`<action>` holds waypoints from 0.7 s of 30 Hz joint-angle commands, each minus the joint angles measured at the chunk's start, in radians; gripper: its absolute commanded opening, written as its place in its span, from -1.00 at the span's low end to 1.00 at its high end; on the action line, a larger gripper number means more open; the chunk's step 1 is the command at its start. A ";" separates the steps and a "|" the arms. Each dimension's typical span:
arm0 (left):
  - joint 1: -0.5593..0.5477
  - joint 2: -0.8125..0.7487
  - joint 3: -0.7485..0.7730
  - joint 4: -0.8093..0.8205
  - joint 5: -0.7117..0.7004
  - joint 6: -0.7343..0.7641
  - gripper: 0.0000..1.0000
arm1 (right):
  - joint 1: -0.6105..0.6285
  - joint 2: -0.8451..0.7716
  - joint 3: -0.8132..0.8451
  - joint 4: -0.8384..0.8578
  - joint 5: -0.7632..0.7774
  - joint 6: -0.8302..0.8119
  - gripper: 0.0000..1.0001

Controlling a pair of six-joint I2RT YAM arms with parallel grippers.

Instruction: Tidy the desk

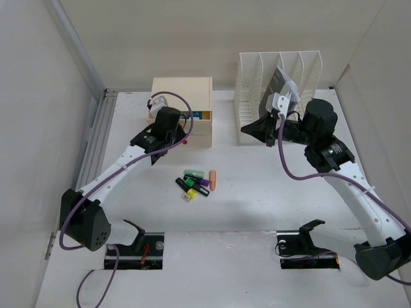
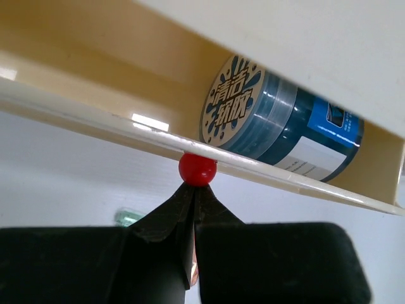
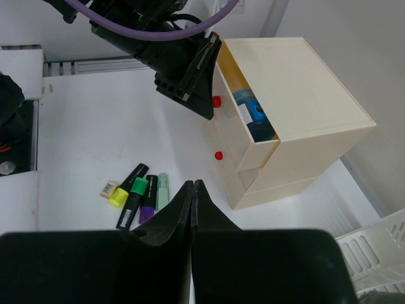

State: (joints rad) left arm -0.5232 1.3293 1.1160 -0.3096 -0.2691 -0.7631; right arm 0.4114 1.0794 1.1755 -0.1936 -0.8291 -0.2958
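From above, the white worktop (image 1: pixel 257 192) lies under both arms, with the drawer box (image 1: pixel 183 90) at 11 o'clock and markers (image 1: pixel 196 183) near centre. In the left wrist view, the left claw (image 2: pixel 193 190) is closed and holds nothing, its tips meeting the red knob (image 2: pixel 197 169) at 12 o'clock. In the right wrist view, the right claw (image 3: pixel 192 187) is closed and empty above the worktop.

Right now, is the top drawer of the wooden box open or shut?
Open: the top drawer juts out of the box, exposing a blue container inside.

Left arm (image 1: pixel 112 170) and right arm (image 1: pixel 359 192): white links, black joints, each trailing a purple cable (image 1: pixel 280 154). Left gripper (image 2: pixel 193 189) and right gripper (image 3: pixel 192 185) are matte black, tapered.
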 commanded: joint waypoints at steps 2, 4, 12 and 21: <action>0.028 0.031 0.093 0.161 -0.044 0.019 -1.00 | -0.010 -0.007 -0.007 0.034 -0.038 0.001 -1.00; 0.028 0.041 0.107 0.173 -0.035 0.019 -1.00 | -0.010 -0.007 -0.007 0.034 -0.038 0.001 -1.00; 0.046 0.120 0.163 0.193 -0.015 0.028 -1.00 | -0.010 -0.007 -0.016 0.034 -0.038 0.001 -1.00; 0.066 0.163 0.203 0.193 0.004 0.038 -1.00 | -0.019 -0.007 -0.025 0.034 -0.038 0.001 -1.00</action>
State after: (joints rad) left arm -0.4801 1.4918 1.2610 -0.1913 -0.2512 -0.7383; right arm 0.3992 1.0813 1.1610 -0.1936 -0.8394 -0.2958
